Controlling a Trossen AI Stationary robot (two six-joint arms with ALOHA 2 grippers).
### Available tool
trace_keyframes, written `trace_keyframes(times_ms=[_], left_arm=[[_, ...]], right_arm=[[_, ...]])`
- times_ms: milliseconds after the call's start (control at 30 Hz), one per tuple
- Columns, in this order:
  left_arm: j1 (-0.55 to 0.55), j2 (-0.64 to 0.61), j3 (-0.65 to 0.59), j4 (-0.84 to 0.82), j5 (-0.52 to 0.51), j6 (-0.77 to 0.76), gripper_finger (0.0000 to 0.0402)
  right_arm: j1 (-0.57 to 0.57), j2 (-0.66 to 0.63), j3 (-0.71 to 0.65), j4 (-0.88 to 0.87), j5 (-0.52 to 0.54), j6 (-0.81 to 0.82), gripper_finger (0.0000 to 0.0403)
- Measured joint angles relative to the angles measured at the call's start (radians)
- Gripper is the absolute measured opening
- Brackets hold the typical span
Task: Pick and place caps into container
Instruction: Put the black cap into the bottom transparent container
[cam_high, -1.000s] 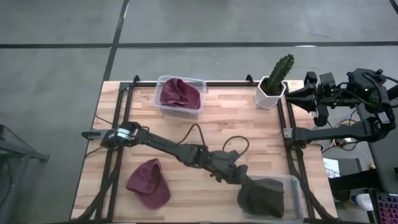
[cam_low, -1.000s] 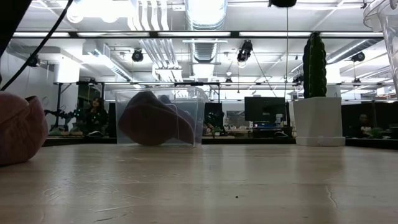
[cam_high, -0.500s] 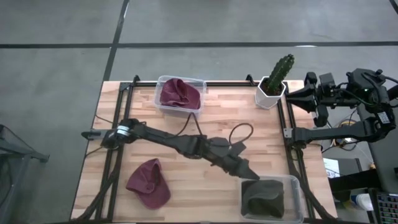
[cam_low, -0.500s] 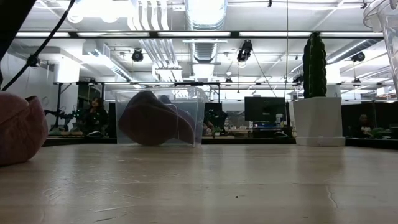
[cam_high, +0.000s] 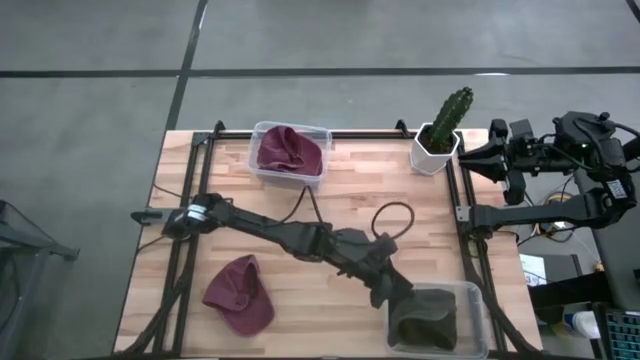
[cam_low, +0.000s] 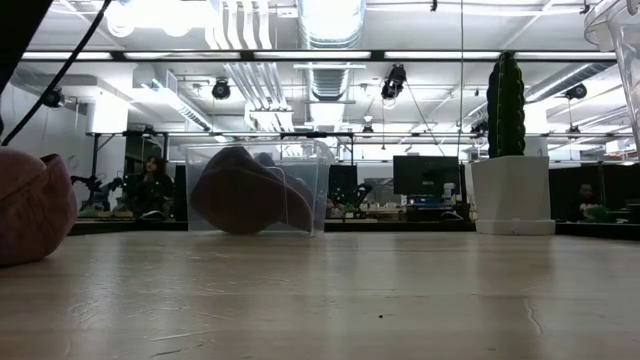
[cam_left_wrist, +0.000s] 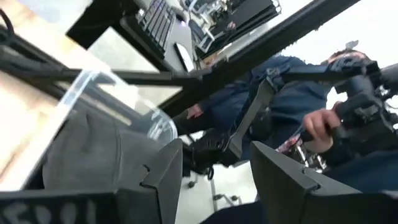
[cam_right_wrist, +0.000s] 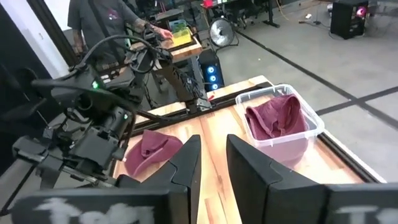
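Note:
My left gripper (cam_high: 400, 297) hangs open and empty high above the left wall of the clear container (cam_high: 470, 290) at the table's near right corner. In the left wrist view its fingers stand wide apart (cam_left_wrist: 214, 146). A dark olive cap (cam_high: 422, 318) (cam_left_wrist: 87, 149) lies inside that container. A maroon cap (cam_high: 240, 293) (cam_low: 35, 205) (cam_right_wrist: 152, 148) rests on the table near the near left corner. Another maroon cap (cam_high: 288, 148) (cam_right_wrist: 277, 118) lies in the far container (cam_low: 250, 190). My right gripper (cam_high: 470, 152) (cam_right_wrist: 213, 140) waits nearly closed beyond the table's right edge.
A green cactus in a white pot (cam_high: 442, 125) (cam_low: 505, 120) stands at the far right of the table. A black cable loop (cam_high: 390, 215) rides on my left arm. Black frame rails (cam_high: 465, 210) run along both sides. People (cam_left_wrist: 311, 124) (cam_right_wrist: 106, 18) are beyond the table.
My left gripper has drawn back a little from the olive cap, straight up. The cap, which bulged over the near container's left wall a second ago, has dropped and now lies wholly inside the container.

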Motion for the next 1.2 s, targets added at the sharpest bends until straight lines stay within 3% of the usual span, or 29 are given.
trace_keyframes(times_ms=[167,367,700,1000,1200], left_arm=[[-0.024,0.001,0.000,-0.043,0.005,0.002,0.0179],[-0.025,0.002,-0.001,-0.107,0.007,-0.038,0.0179],[0.000,-0.034,-0.001,-0.195,-0.015,-0.077,0.0177],[0.068,-0.188,-0.001,-0.384,-0.218,-0.023,0.0172],[0.134,-0.321,-0.001,-0.527,-0.292,-0.090,0.0171]], right_arm=[[0.000,0.007,0.000,-0.056,-0.088,0.034,0.0073],[0.000,0.039,-0.008,-0.098,-0.340,0.160,0.0068],[0.047,0.109,-0.017,-0.109,-0.567,0.252,0.0066],[0.130,0.194,-0.017,-0.048,-0.543,0.305,0.0066],[0.219,0.315,-0.018,-0.031,-0.540,0.308,0.0066]])
